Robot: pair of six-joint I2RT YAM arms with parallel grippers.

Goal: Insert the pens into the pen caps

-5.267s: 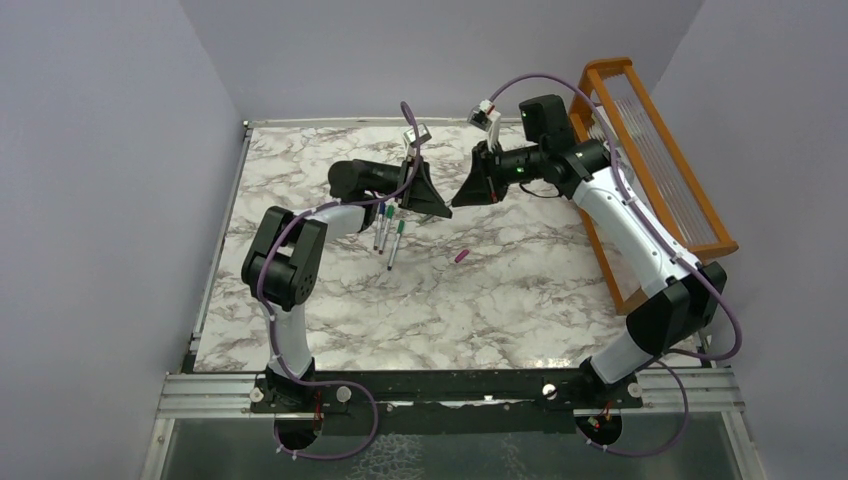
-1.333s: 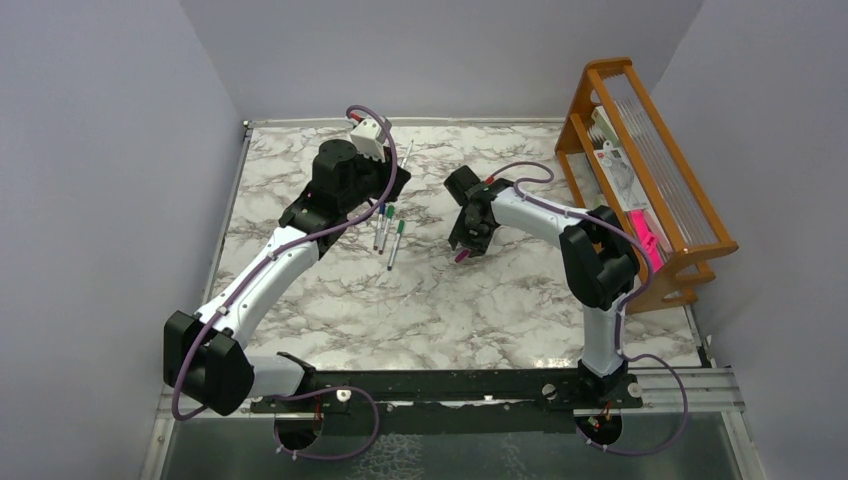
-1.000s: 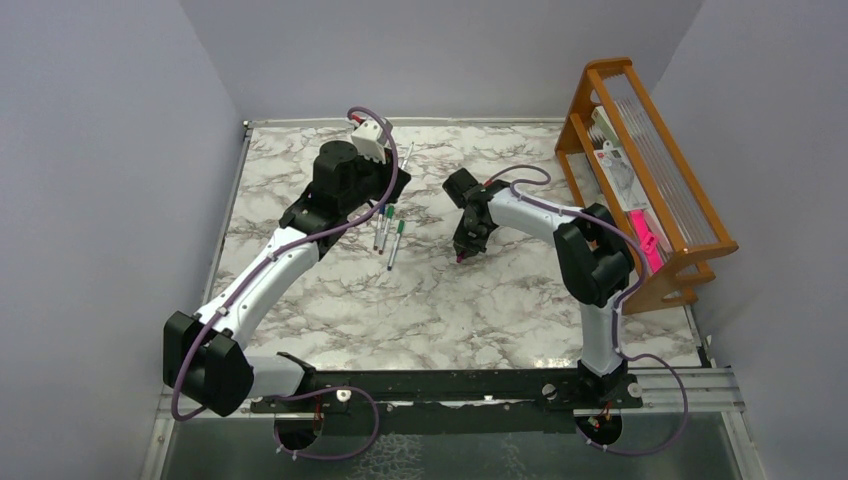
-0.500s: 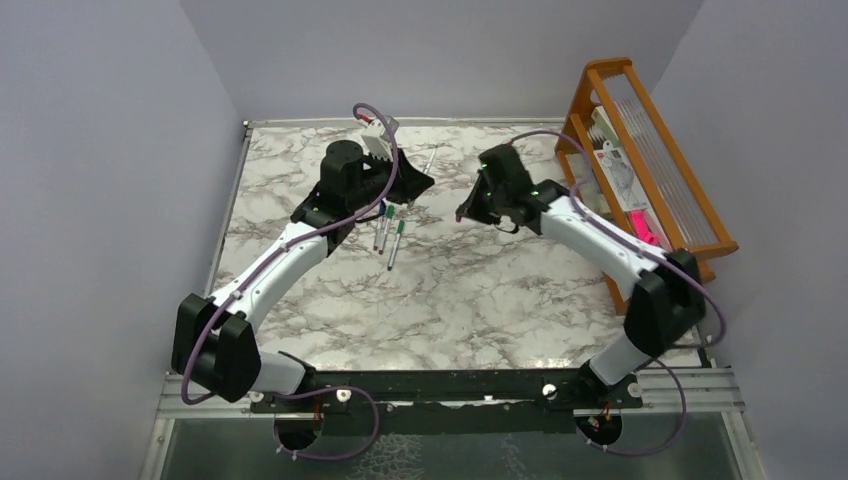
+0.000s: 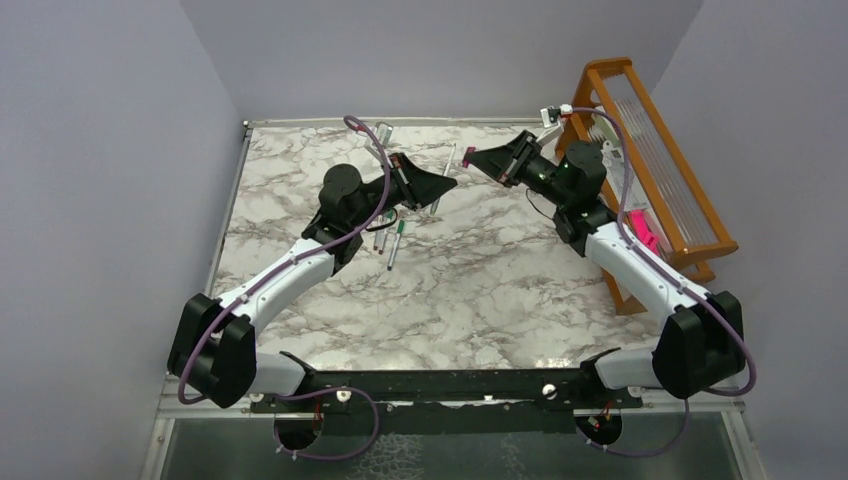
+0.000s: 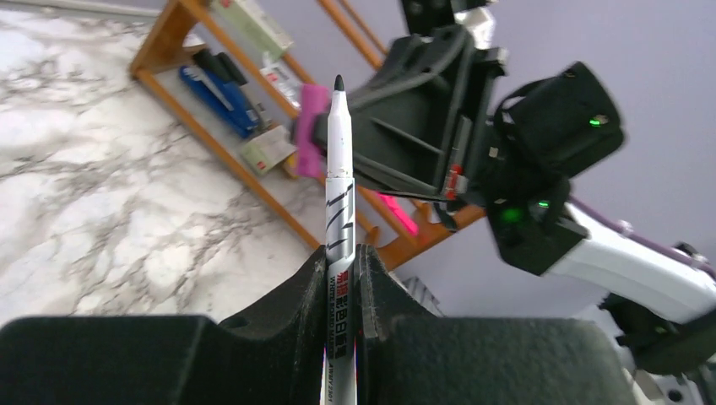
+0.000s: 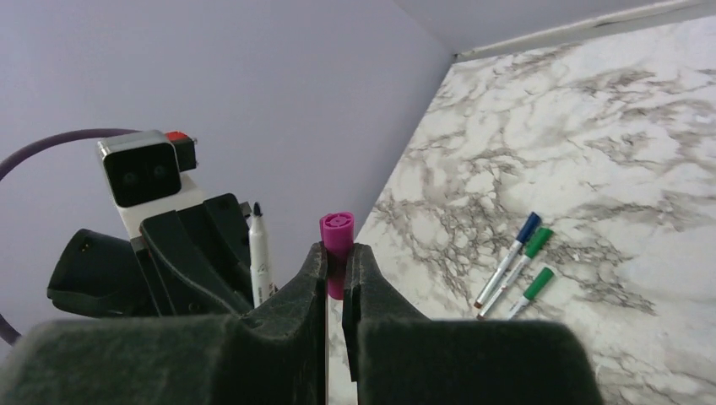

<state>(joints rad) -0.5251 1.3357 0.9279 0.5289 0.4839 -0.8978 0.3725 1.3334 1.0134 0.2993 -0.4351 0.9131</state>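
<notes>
My left gripper [image 5: 447, 184] is shut on a silver pen [image 6: 340, 173] and holds it in the air with its bare dark tip [image 6: 339, 82] toward the back of the table. Facing it, my right gripper [image 5: 474, 157] is shut on the magenta pen cap [image 7: 336, 239], whose end sticks out past the fingers. A small gap separates the pen's tip from the cap [image 6: 311, 126]. In the right wrist view the held pen [image 7: 259, 253] stands just left of the cap. Three more pens [image 5: 388, 232] lie on the marble table, wearing blue [image 7: 528, 226] and green [image 7: 540, 240] caps.
An orange wooden rack [image 5: 700, 215] stands along the table's right edge, holding stationery and a bright pink object [image 5: 645, 235]. Grey walls close in the back and sides. The marble table [image 5: 480, 290] stretches toward the arm bases.
My right gripper closed on the magenta cap on the table and lifted it toward the back. My left arm swung its pen rightward, so both grippers now face each other in the air.
</notes>
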